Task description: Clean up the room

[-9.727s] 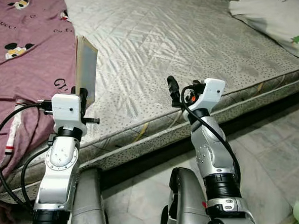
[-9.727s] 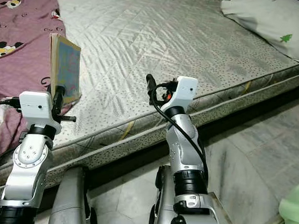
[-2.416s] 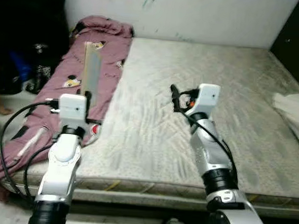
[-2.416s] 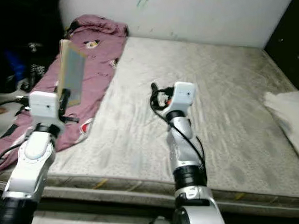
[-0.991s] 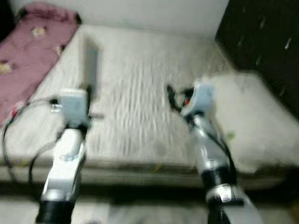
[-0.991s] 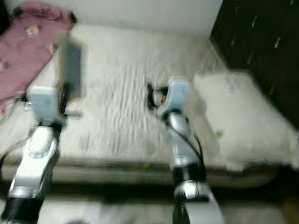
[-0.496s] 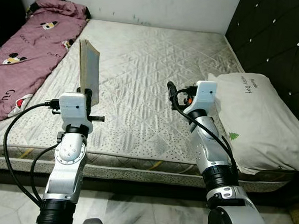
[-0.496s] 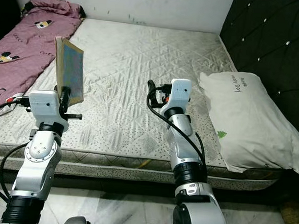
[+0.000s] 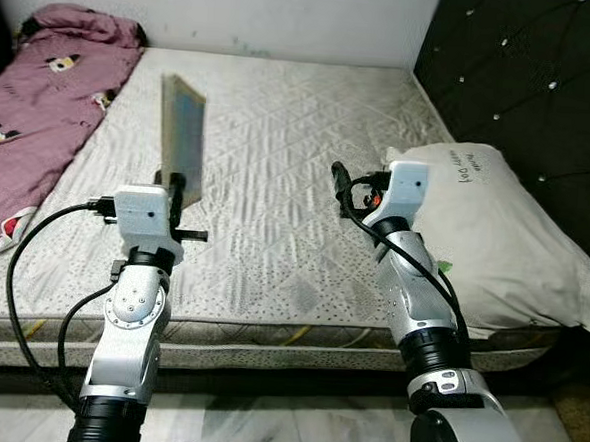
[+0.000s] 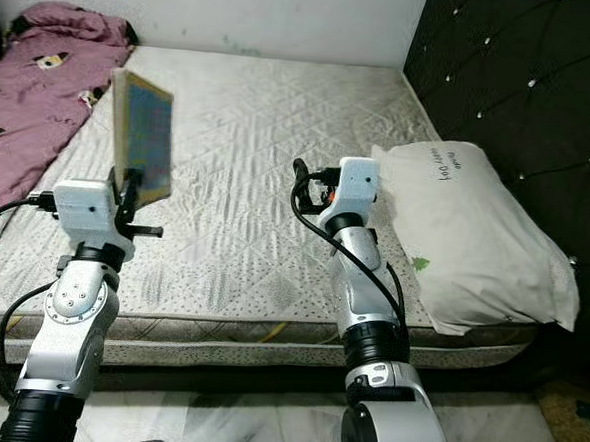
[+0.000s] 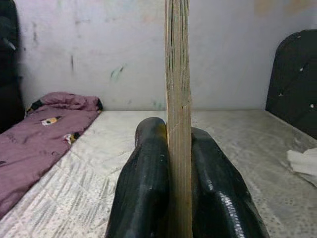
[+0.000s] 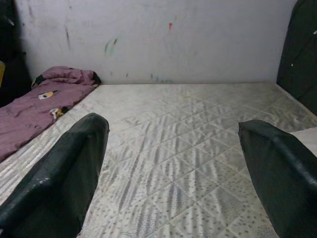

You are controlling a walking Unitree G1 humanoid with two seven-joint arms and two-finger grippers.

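Bedroom scene: a bare quilted mattress point(image 9: 278, 170) in a silvery grey fabric takes up most of the space, pushed against a scuffed white wall point(image 10: 278, 15), with a dark tufted headboard point(image 9: 534, 85) running along the robot's right side. The floor in front of the bed is pale marble-looking tile point(image 9: 262, 429).

On the far left of the mattress there's a crumpled mauve blanket point(image 9: 37, 95) with cartoon mouse prints on it, bunched up toward the wall. On the right side, against the headboard, lies a white pillow point(image 10: 464, 236) with some writing and a small green tree printed on it; its near end hangs over the mattress edge.

The left gripper point(image 11: 179, 173) is clamped tight on a thin book point(image 10: 142, 150), pinching its lower edge so the book stands upright above the mattress, roughly over the left-middle part of the bed. From the right eye view you can see the cover is blue-ish with a tan border, though the print is too blurry to read. In the left wrist view the book shows edge-on as a narrow tan strip squeezed between the two black fingers point(image 11: 146, 183).

The right gripper point(image 9: 338, 179) is raised over the mattress, near the pillow but not touching it. Its fingers point(image 12: 64, 173) are spread wide apart with nothing between them, and the right wrist view looks straight across the mattress to the wall and the blanket.
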